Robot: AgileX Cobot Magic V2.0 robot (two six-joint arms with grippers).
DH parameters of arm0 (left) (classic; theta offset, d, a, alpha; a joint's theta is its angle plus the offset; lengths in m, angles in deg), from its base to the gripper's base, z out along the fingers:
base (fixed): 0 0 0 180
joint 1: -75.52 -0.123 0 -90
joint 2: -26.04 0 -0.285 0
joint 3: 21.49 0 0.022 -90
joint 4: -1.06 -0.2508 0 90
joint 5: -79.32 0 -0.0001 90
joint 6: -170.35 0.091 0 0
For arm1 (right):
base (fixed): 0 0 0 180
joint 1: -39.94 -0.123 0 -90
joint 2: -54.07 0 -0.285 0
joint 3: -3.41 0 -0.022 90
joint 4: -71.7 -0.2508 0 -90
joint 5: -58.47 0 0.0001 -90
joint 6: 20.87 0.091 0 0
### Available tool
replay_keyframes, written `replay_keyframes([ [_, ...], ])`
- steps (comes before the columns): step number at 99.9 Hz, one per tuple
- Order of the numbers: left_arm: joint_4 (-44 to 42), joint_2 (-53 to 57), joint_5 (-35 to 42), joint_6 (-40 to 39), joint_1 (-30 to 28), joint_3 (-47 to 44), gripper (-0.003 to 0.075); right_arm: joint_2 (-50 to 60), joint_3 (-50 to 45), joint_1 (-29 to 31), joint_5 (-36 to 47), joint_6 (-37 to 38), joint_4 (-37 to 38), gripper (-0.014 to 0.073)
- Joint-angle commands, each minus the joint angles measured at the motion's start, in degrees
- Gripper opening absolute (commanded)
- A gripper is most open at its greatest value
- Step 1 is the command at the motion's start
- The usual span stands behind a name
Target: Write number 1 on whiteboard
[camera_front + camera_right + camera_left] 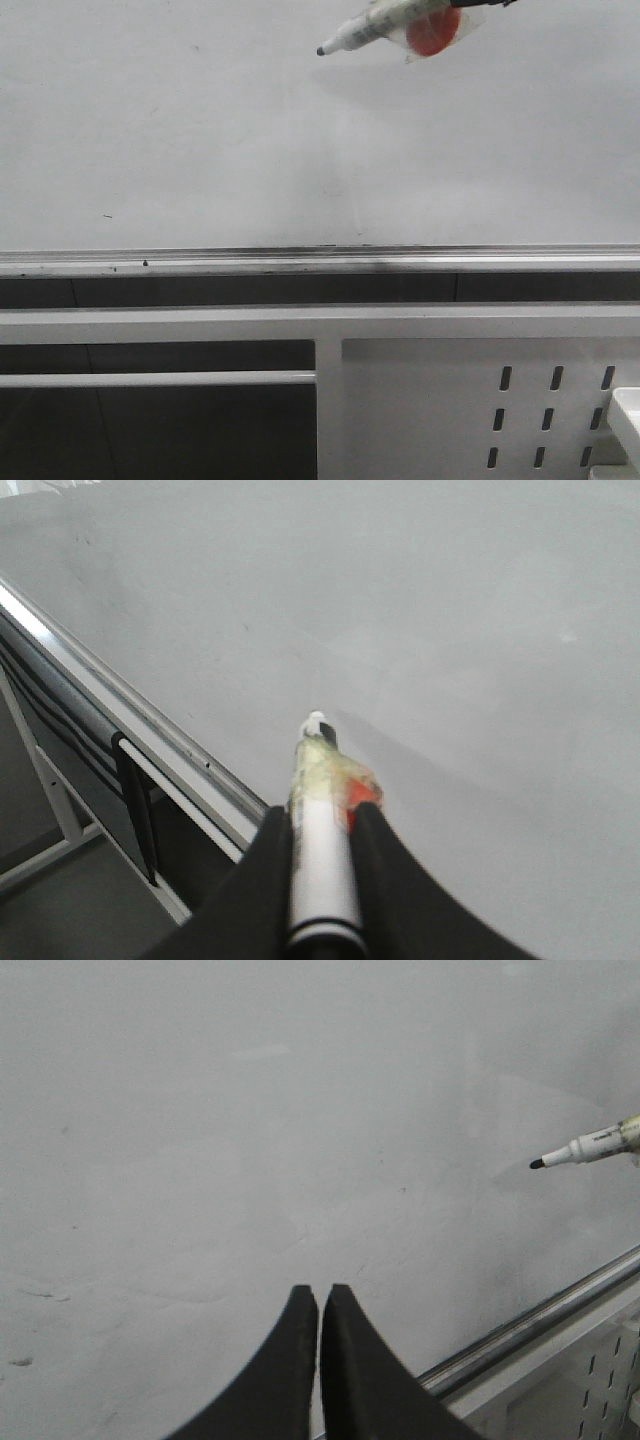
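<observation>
Whiteboard [200, 130] lay unmarked just beyond the marker pen [320, 850] your right end effector [318, 825] clamped; your left end effector [319, 1305] sat closed, empty.

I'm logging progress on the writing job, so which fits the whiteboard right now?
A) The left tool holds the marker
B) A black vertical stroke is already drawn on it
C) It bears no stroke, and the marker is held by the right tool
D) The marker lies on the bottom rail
C: the whiteboard shows only tiny specks, and the marker sits clamped in the right tool, while the left tool is shut on nothing.
</observation>
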Motion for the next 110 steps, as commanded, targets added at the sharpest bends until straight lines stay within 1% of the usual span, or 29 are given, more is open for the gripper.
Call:
replay_keyframes([
  [1, 0.3, 0.0, 5.0, 0.1, -0.2, 1.7, -0.0020, 0.3, 1.5, 0.3, 5.8, -0.2, -0.1, -0.0077],
  [16, -2.0, -0.1, 4.4, 0.1, -0.2, 1.7, -0.0020, -0.3, 1.6, 0.3, 6.2, -0.2, -0.1, -0.0077],
  [29, -2.0, -0.1, 4.5, 0.1, -0.2, 1.7, -0.0020, -1.8, 2.7, -0.4, 6.5, -0.2, -0.1, -0.0077],
  [41, -2.0, -0.5, 4.5, 0.1, -0.2, 1.7, -0.0020, -2.9, 2.8, -1.4, 9.9, -0.2, -0.1, -0.0077],
  [55, -2.0, -0.5, 4.6, 0.1, -0.2, 1.7, -0.0020, -3.0, 2.8, -1.4, 9.0, -0.2, -0.5, -0.0077],
  [99, -2.0, -1.6, 4.5, 0.1, -0.2, 1.6, -0.0020, -3.0, 2.8, -1.4, 9.5, -0.2, -0.5, -0.0077],
  [110, 0.3, -3.0, 4.8, 0.1, -0.2, 1.6, -0.0020, -3.0, 2.8, -1.4, 9.6, -0.2, -0.5, -0.0077],
])
